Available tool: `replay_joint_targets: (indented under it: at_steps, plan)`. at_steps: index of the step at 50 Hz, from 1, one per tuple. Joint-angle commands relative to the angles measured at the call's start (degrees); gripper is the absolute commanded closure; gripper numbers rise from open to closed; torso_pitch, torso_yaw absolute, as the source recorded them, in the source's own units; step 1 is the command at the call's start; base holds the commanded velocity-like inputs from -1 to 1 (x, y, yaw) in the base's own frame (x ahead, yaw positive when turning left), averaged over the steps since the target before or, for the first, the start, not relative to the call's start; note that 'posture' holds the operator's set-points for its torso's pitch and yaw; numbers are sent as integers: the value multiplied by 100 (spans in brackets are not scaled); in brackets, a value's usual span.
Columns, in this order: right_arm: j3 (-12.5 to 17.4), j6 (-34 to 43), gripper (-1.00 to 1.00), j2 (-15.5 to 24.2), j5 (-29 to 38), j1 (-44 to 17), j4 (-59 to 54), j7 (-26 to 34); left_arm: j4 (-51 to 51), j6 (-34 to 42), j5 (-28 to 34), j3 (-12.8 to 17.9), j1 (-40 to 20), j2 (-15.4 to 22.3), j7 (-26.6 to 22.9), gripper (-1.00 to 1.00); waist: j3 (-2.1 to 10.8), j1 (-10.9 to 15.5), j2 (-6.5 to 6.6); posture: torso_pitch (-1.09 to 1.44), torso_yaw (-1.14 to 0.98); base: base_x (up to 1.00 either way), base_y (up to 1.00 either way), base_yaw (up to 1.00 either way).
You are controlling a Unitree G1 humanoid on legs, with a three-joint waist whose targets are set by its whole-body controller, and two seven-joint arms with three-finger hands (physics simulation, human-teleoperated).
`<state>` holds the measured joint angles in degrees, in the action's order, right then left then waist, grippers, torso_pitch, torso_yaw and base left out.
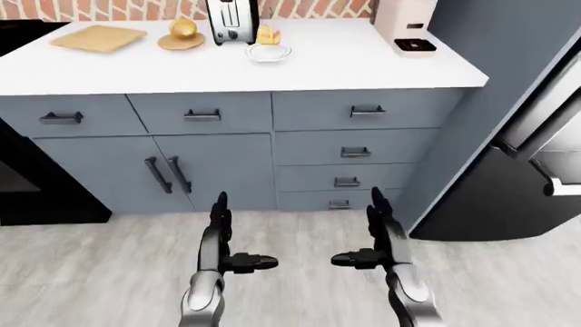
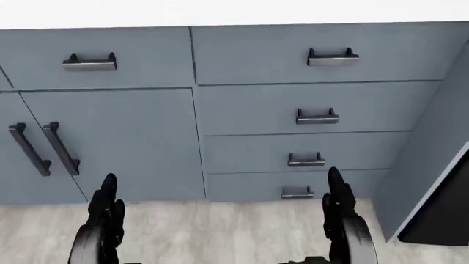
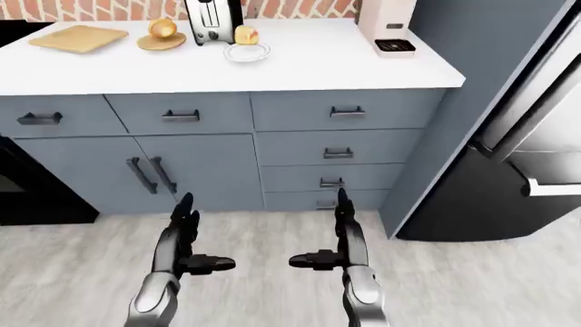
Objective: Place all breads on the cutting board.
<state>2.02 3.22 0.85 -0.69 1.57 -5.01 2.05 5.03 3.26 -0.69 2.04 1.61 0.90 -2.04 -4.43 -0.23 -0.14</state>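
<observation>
A pale wooden cutting board (image 1: 98,37) lies at the left end of the white counter (image 1: 363,65). A round bread roll (image 1: 183,28) sits on a small wooden plate (image 1: 180,43) to its right. A second piece of bread (image 1: 268,34) rests beside the toaster (image 1: 232,20), just above a clear glass dish (image 1: 269,53). My left hand (image 1: 238,235) and right hand (image 1: 359,230) hang low over the floor, well short of the counter. Both are open and empty, fingers pointing up and thumbs turned inward.
Grey cabinets and drawers (image 1: 354,153) stand under the counter. A white coffee machine (image 1: 406,24) sits at the counter's right end. A dark fridge (image 1: 536,136) fills the right side and a black oven (image 1: 22,177) the left. Light wood floor (image 1: 90,272) lies below.
</observation>
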Motion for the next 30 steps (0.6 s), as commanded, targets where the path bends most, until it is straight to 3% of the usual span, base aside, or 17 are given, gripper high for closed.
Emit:
replay_joint_targets:
  at_steps: [1, 3, 4, 5, 7, 8, 13, 20, 26, 30]
  plan:
    - [-63, -195, -100, -1, 56, -134, 633, -33, -771, -208, -79, -23, -73, 6, -64, -100, 5, -12, -45, 0, 0, 0, 0, 0]
    - [-87, -213, -100, -16, 84, -137, 617, -47, -774, -275, -52, -24, -55, 11, -78, -100, 356, 51, -6, 0, 0, 0, 0, 0]
    - [-114, -198, -100, -27, 112, -115, 659, -60, -772, -266, -48, -27, -56, 13, -92, -100, 293, 53, -3, 0, 0, 0, 0, 0]
    - [-118, -241, -100, -28, 122, -123, 610, -61, -791, -250, -30, -31, -50, 9, -80, -100, 104, 39, -48, 0, 0, 0, 0, 0]
    - [-110, -248, -100, -38, 108, -116, 645, -80, -799, -244, -35, -29, -55, 2, -81, -100, 399, 48, -39, 0, 0, 0, 0, 0]
    - [-112, -213, -100, -45, 97, -95, 714, -92, -865, -209, -24, -41, -35, -3, -74, -100, 431, 51, -37, 0, 0, 0, 0, 0]
    - [-105, 26, -100, -21, 120, -109, 931, -114, -1092, -41, 38, -49, -103, 6, -40, -100, 448, 53, -23, 0, 0, 0, 0, 0]
    - [33, 1101, -100, 78, 195, -334, 2070, -127, -2474, 1429, -39, 78, -541, 103, -48, -100, 498, 55, -25, 0, 0, 0, 0, 0]
    - [197, 2197, -100, 178, 109, -942, 2920, -82, -3356, 2641, -237, 367, -1152, 299, -28, -100, 547, 50, -15, 0, 0, 0, 0, 0]
    - [153, 2492, -100, 178, 125, -1070, 3196, -25, -3683, 3009, -244, 387, -1322, 378, -19, -100, 527, 46, -4, 0, 0, 0, 0, 0]
